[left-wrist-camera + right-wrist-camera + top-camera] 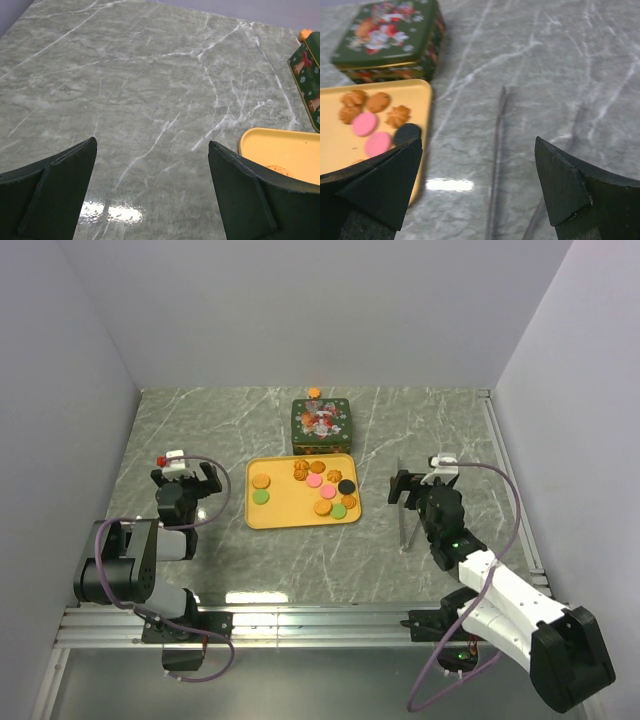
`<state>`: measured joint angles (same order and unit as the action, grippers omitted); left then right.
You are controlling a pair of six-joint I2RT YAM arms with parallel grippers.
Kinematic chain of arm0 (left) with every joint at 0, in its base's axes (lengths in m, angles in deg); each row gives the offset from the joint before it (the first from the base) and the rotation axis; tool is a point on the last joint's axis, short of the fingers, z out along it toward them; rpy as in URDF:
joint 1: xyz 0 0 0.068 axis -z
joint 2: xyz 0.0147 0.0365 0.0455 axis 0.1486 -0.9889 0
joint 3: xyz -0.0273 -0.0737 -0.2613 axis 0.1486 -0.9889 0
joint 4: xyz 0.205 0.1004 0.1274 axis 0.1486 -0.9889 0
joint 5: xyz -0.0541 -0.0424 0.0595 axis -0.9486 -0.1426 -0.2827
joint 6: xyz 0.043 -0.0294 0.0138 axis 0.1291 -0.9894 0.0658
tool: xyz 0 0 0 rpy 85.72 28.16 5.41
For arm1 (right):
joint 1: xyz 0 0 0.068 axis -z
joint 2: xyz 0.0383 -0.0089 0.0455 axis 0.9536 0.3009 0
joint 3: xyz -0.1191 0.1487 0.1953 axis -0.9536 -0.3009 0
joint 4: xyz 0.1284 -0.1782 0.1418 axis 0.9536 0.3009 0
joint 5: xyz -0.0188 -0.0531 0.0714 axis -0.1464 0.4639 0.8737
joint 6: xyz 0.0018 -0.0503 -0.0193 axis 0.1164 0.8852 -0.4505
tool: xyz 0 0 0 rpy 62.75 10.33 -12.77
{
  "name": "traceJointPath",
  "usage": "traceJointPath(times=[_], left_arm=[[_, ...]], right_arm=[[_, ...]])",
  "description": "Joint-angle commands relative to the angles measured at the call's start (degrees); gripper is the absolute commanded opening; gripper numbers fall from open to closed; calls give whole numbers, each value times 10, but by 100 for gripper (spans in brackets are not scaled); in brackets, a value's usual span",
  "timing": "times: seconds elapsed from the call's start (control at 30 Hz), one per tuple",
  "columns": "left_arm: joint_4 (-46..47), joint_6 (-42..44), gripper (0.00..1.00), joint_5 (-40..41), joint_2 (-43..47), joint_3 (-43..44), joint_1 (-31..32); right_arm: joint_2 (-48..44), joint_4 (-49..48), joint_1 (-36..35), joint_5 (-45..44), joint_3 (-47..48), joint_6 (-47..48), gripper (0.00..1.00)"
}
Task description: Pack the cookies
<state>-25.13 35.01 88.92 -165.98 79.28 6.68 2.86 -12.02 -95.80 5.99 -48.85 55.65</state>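
Note:
Several cookies [312,490] lie loose on a yellow tray [290,516] at the middle of the table: orange, tan, green, pink and black discs. In the right wrist view I see brown, pink and black cookies [365,123] on the tray [332,150]. My left gripper [186,480] is open left of the tray, and the left wrist view shows only bare marble between its fingers [152,142]. My right gripper [420,485] is open right of the tray, above a thin dark rod [497,150], holding nothing [478,140].
A shut green Christmas tin [320,425] stands just behind the tray, also in the right wrist view [390,37]. A small orange piece [314,392] sits behind it. The thin rod [403,512] lies on the marble right of the tray. White walls enclose three sides.

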Motion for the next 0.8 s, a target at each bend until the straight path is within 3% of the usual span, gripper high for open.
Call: traceJointPath(times=[0.0,0.13,0.5,0.77], left_arm=[[38,8,99,-14,6,4,3],[40,8,99,-13,7,5,2],[39,8,99,-13,6,6,3],[39,8,100,-14,6,5,3]], right_arm=[[18,-114,18,-52,-1,40,100],[57,-173,41,-71,-13,87,100],[95,-279,121,-66,-81,74,100],[201,-351,158,-3,-34,74,100]])
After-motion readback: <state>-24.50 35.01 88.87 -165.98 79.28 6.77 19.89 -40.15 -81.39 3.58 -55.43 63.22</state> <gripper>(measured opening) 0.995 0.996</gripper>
